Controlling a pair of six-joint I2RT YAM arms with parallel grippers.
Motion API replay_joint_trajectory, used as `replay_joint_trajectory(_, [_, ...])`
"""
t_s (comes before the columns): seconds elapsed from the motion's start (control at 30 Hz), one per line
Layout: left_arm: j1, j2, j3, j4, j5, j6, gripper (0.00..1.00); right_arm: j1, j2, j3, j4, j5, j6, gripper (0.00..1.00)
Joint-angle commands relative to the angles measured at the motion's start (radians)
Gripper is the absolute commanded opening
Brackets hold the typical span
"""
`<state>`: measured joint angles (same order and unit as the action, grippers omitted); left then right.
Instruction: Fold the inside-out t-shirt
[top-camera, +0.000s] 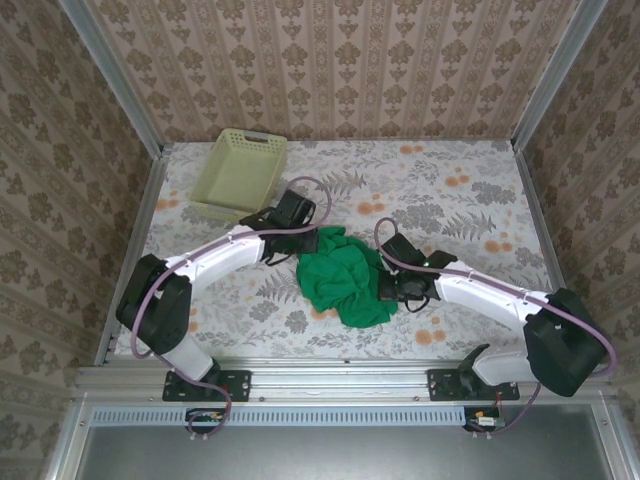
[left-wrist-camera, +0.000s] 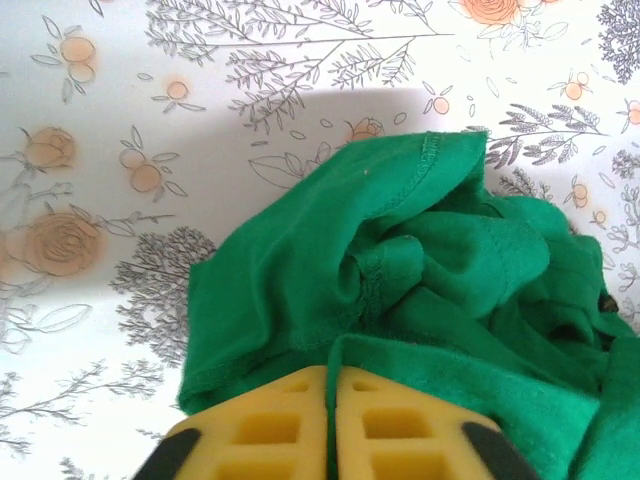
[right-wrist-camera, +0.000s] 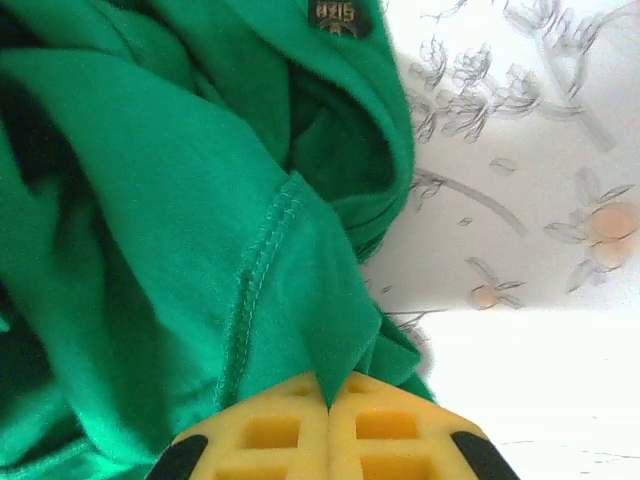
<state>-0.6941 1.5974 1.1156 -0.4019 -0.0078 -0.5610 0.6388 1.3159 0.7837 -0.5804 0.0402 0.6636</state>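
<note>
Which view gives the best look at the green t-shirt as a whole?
Top external: it frames the whole crumpled t-shirt, outline included. The left wrist view shows a stitched hem and cloth pinched in the left gripper; the right wrist view shows a seam, a dark label and the right gripper pinching cloth.

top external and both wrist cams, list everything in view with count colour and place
t-shirt: 1, bright green, crumpled at the middle of the table, between the two grippers
label: 1, dark, on the shirt cloth, top of the right wrist view
basket: 1, pale yellow-green lattice, far left part of the table
table: 1, white cover with grey leaf and orange flower print
walls: 3, beige patterned paper, around the table
left gripper: 1, yellow fingers, shut on the shirt's left side
right gripper: 1, yellow fingers, shut on the shirt's right side
</note>
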Motion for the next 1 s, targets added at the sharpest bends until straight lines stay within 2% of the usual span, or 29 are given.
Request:
replay_joint_trajectory(0.0, [0.022, -0.086, 0.082, -0.086, -0.031, 0.036, 0.01, -0.017, -0.12, 0.115, -0.198, 0.183, -0.045, 0.0])
replay_joint_trajectory(0.07, [0.027, -0.118, 0.132, -0.126, -0.051, 0.062, 0.0, -0.054, -0.201, 0.191, -0.278, 0.248, -0.084, 0.0])
replay_joint_trajectory(0.2, [0.033, -0.203, 0.251, -0.19, -0.092, 0.106, 0.0, -0.143, -0.349, 0.388, -0.393, 0.286, -0.177, 0.0])
replay_joint_trajectory(0.37, [0.047, -0.364, 0.321, -0.17, -0.157, 0.127, 0.0, -0.151, -0.379, 0.665, -0.514, 0.39, -0.262, 0.0])
replay_joint_trajectory(0.47, [0.068, -0.407, 0.315, -0.153, -0.205, 0.134, 0.0, -0.152, -0.38, 0.754, -0.537, 0.448, -0.29, 0.0])
replay_joint_trajectory(0.57, [0.144, -0.363, 0.32, -0.219, -0.169, 0.081, 0.0, -0.155, -0.382, 0.762, -0.53, 0.479, -0.299, 0.0])
replay_joint_trajectory(0.7, [0.225, -0.229, 0.313, -0.294, -0.065, 0.041, 0.0, -0.154, -0.363, 0.69, -0.486, 0.425, -0.278, 0.0])
replay_joint_trajectory(0.97, [0.227, -0.003, 0.514, -0.317, 0.006, 0.096, 0.0, -0.156, -0.216, 0.577, -0.363, 0.312, -0.207, 0.0])
